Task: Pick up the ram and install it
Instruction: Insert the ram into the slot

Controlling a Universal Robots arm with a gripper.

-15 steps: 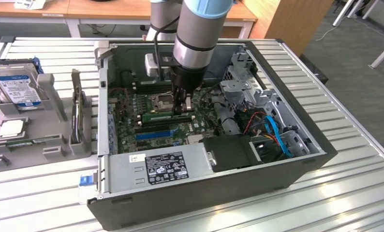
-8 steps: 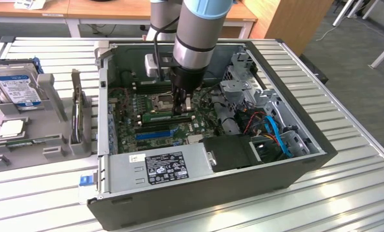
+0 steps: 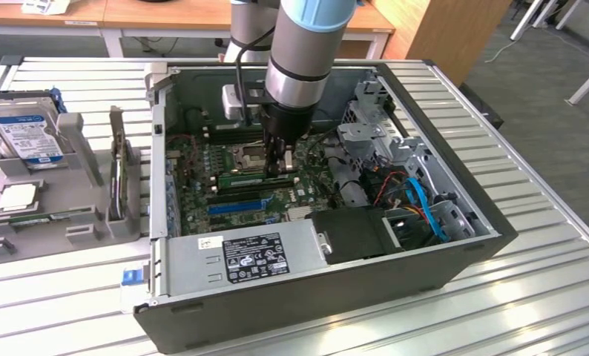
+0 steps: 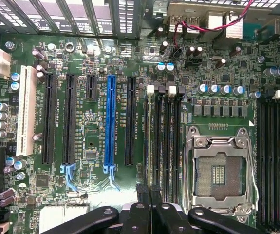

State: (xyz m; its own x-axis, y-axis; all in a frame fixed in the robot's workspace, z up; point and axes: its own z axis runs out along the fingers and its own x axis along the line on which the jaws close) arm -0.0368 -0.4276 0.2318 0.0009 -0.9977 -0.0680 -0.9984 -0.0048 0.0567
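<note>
Where the arm reaches down into the open computer case, the gripper is seen with its fingers closed together. The ram is found just beneath the fingertips, laid along the motherboard's memory slots.

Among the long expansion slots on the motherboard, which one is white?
The white slot at the end of the row, farthest from the processor socket. The blue slot stands mid-row; the rest are black.
</note>
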